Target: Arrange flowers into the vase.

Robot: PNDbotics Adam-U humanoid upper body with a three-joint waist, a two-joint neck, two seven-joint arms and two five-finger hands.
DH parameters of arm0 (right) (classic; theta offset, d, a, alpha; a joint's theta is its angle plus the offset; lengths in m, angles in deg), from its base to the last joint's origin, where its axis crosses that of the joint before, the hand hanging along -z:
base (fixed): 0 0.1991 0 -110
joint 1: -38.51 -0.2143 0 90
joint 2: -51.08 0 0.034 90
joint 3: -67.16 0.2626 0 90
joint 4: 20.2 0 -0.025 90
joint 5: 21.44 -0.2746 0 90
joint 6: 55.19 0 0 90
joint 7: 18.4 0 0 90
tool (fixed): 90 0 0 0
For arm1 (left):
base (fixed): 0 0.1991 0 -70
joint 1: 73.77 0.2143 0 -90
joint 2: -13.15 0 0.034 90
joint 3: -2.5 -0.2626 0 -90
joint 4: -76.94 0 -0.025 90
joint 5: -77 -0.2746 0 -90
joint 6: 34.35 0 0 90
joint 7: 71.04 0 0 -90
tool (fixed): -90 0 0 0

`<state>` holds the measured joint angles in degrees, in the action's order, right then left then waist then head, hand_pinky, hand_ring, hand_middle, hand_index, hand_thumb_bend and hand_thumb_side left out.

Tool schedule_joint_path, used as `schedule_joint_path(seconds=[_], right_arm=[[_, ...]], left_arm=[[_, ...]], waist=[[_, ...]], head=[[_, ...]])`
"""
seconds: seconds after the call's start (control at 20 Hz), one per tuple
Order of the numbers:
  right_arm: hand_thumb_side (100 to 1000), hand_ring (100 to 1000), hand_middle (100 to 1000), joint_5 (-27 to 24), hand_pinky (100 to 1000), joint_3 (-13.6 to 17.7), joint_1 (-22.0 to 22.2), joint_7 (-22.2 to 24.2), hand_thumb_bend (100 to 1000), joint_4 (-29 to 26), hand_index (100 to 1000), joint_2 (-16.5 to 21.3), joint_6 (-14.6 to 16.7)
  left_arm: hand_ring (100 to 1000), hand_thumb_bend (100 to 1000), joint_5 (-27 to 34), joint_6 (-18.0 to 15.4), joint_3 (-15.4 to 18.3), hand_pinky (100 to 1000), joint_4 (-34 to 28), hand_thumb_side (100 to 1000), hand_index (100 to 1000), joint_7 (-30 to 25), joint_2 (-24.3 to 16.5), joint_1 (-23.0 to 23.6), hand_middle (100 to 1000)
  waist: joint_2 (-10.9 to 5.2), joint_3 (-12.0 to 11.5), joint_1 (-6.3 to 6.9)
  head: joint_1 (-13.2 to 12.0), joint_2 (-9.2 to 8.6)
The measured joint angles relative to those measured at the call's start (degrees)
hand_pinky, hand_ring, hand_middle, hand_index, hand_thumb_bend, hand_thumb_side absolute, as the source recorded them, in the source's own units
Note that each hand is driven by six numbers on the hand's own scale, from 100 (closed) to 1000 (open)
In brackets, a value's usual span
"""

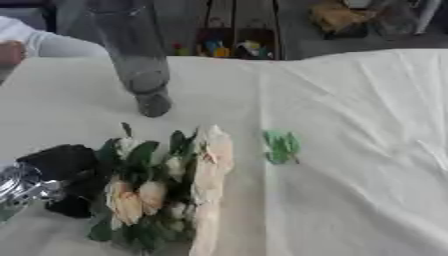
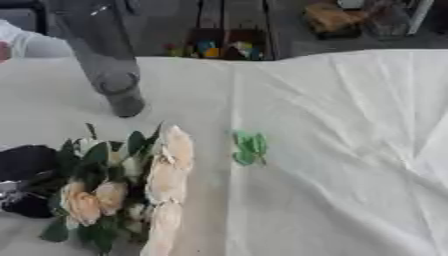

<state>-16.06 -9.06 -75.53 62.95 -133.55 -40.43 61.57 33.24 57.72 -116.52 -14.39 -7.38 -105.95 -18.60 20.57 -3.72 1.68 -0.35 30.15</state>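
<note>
A bunch of artificial flowers (image 1: 162, 192) fills the lower left, with peach roses, small white blooms and dark green leaves. My left hand (image 1: 61, 167), black with silver parts, sits against its left side, its fingers curled into the leaves where the stems are hidden. A tall grey translucent vase (image 1: 140, 65) stands upright behind the bunch, its base on the cloth and its top out of view. A small green leaf sprig (image 2: 248, 148) lies alone on the cloth to the right of the flowers. My right hand shows in neither view.
A creased white cloth (image 2: 350, 150) covers the table. A person's white sleeve (image 1: 52, 45) rests at the far left edge. Beyond the table's far edge are small coloured objects (image 1: 229, 49) and a yellow-brown bundle (image 2: 332, 17) on the floor.
</note>
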Motion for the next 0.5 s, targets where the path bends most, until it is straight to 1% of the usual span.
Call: schedule_joint_path(seconds=[0.3, 0.5], right_arm=[[860, 786, 526, 0.0, 552, 0.0, 0.3, 0.1, 100, 0.0, 752, 0.0, -0.1], [862, 787, 525, 0.0, 552, 0.0, 0.4, 0.2, 100, 0.0, 753, 0.0, -0.2]], left_arm=[[100, 100, 2.2, 1.1, 1.6, 100, -2.6, 433, 105, 0.0, 0.2, 0.3, 100], [100, 100, 4.1, 2.8, 3.4, 100, -5.5, 457, 105, -1.2, -0.1, 1.3, 100]], waist=[[0.07, -0.2, -0.02], [0.07, -0.4, -0.06]], head=[[0.1, 0.00], [0.3, 0.00]])
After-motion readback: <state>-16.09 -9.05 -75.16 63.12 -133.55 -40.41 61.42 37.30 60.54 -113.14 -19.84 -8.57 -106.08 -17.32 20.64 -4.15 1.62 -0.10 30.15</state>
